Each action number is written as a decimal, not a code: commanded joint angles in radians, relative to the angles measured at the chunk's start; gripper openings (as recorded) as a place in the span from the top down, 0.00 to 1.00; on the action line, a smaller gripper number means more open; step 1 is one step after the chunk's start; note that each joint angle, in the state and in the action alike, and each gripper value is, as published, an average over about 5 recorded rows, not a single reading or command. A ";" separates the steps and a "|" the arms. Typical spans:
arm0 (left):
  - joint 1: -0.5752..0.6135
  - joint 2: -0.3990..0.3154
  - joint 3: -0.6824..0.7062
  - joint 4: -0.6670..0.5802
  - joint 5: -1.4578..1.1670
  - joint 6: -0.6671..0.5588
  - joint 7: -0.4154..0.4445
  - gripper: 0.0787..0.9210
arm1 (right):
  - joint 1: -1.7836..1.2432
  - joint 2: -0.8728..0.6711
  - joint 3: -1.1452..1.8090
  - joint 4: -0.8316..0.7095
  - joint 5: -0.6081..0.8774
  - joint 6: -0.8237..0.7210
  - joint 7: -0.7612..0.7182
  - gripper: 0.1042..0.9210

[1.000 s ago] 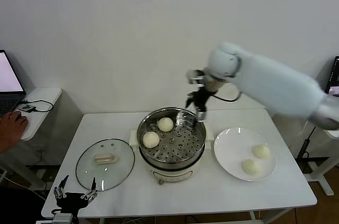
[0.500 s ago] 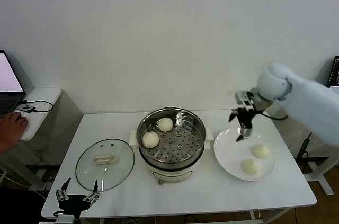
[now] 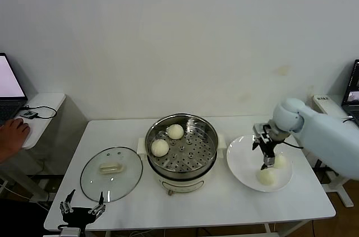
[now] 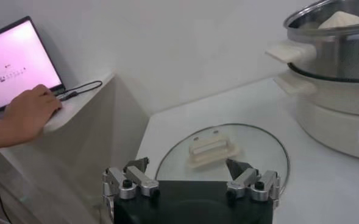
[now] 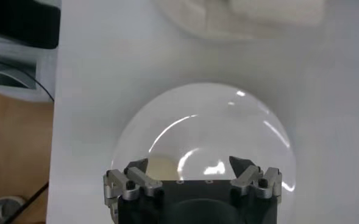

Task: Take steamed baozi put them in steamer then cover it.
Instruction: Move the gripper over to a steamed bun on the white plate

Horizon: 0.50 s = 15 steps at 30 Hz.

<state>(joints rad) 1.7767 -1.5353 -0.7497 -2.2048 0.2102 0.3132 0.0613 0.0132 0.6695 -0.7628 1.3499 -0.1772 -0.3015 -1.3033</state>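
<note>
The steamer (image 3: 182, 153) stands mid-table with two baozi (image 3: 175, 131) (image 3: 160, 147) on its perforated tray. Two more baozi (image 3: 279, 161) (image 3: 266, 176) lie on a white plate (image 3: 241, 158) to its right. My right gripper (image 3: 267, 163) is open and empty, pointing down just above the plate between those two buns. In the right wrist view the gripper (image 5: 188, 165) hangs over the plate (image 5: 203, 122), with one baozi (image 5: 158, 167) partly hidden by its body. The glass cover (image 3: 111, 172) lies flat on the table left of the steamer. My left gripper (image 3: 81, 210) is open, parked above the table's front left corner.
The left wrist view shows the cover (image 4: 222, 152) with its cream handle (image 4: 211, 149), the steamer (image 4: 331, 61) and my open left gripper (image 4: 188, 165). A side table at far left holds a laptop (image 4: 21, 61) and a person's hand (image 3: 12, 132).
My right gripper has swung from over the steamer's far right rim to the right and come down over the plate. The buns, cover and left arm have not moved.
</note>
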 commanded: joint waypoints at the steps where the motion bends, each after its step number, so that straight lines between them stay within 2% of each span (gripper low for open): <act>1: 0.000 -0.002 -0.001 0.005 0.004 0.000 0.001 0.12 | -0.072 0.004 0.018 -0.045 -0.045 0.010 0.018 0.12; 15: 0.002 0.002 -0.007 0.025 0.002 -0.002 -0.001 0.12 | -0.143 -0.003 0.081 -0.074 -0.090 0.019 0.025 0.12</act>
<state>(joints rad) 1.7785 -1.5335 -0.7550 -2.1869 0.2120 0.3113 0.0600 -0.0870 0.6669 -0.7136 1.2988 -0.2437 -0.2860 -1.2884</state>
